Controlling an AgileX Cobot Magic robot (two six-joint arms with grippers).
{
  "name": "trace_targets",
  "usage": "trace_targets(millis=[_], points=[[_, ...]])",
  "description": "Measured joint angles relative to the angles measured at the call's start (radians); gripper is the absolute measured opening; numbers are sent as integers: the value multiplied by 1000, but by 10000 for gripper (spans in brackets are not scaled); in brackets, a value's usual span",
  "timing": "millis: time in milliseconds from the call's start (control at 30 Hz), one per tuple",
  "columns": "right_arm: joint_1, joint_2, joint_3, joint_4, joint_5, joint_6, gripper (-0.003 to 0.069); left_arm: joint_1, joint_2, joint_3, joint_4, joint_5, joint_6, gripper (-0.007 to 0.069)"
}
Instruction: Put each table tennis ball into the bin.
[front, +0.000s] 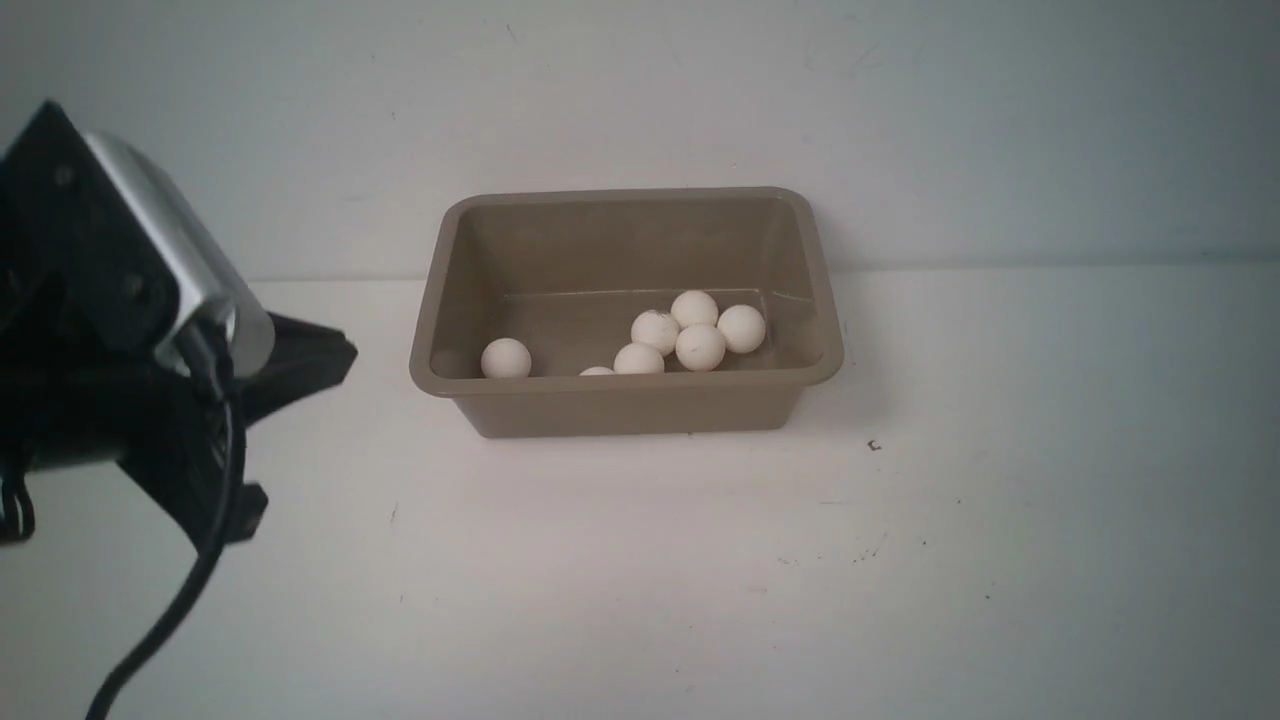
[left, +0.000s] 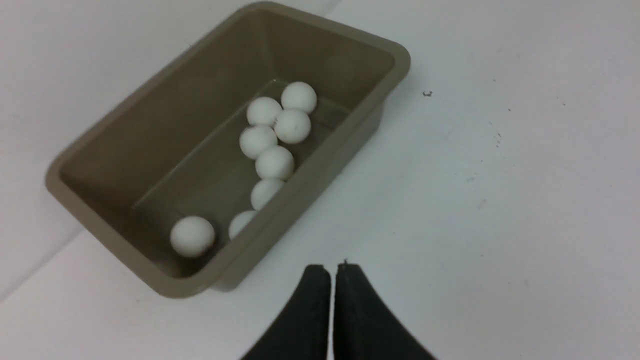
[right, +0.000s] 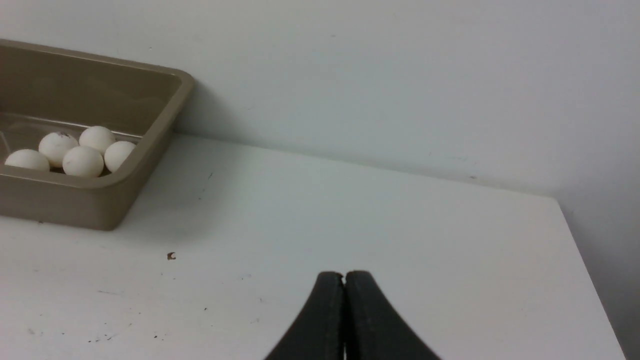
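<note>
So the bin (front: 625, 412) is sitting upright on the white table (front: 640, 560), up against the wall (front: 640, 100) or just beside it, can't tell which. The left wrist cam gets 8 balls (left: 193, 236) inside it; the front one only gets 7, 1 of them barely peeking over the near rim. Most are bunched toward the bin's right end, and 1 sits off by itself near the left end.

Left gripper (left: 333, 270) is pressed together with nothing pinched, and its arm (front: 130, 330) hangs left of the bin, well apart from it. Right gripper (right: 344, 277) is pressed together too, also nothing in it.
</note>
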Motion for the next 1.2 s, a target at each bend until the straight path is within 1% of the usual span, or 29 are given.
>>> trace_targets(millis=[100, 200, 367, 500, 633, 733, 867, 967, 1067, 1133, 1167, 1200], points=[[0, 0, 7, 0, -1, 0, -15, 0, -12, 23, -8, 12, 7, -4], [0, 0, 8, 6, 10, 7, -15, 0, -21, 28, -16, 65, 12, -4], [0, 0, 9, 8, 95, 20, -15, 0, -28, 28, -34, 221, -15, -4], [0, 0, 12, 8, 153, 22, -15, 1, -28, 28, -34, 300, -17, -4], [0, 0, 12, 8, 202, 23, -15, 1, -28, 28, -34, 337, -18, -4], [0, 0, 13, 8, 233, 26, -15, 1, -28, 28, -34, 337, -16, -4], [0, 0, 14, 8, 266, 26, -15, 1, -53, 32, -31, 250, -16, -4], [0, 0, 14, 7, 292, 26, -15, 1, -158, 60, -22, 129, -32, -4], [0, 0, 14, 7, 305, 26, -15, 3, -309, 112, -40, -52, -62, -4], [0, 0, 14, 7, 317, 26, -15, 14, -416, 170, -52, -230, -91, -4], [0, 0, 14, 7, 318, 26, -15, 15, -435, 176, -56, -247, -97, -4], [0, 0, 14, 7, 323, 26, -15, 22, -495, 223, -67, -356, -121, -4]])
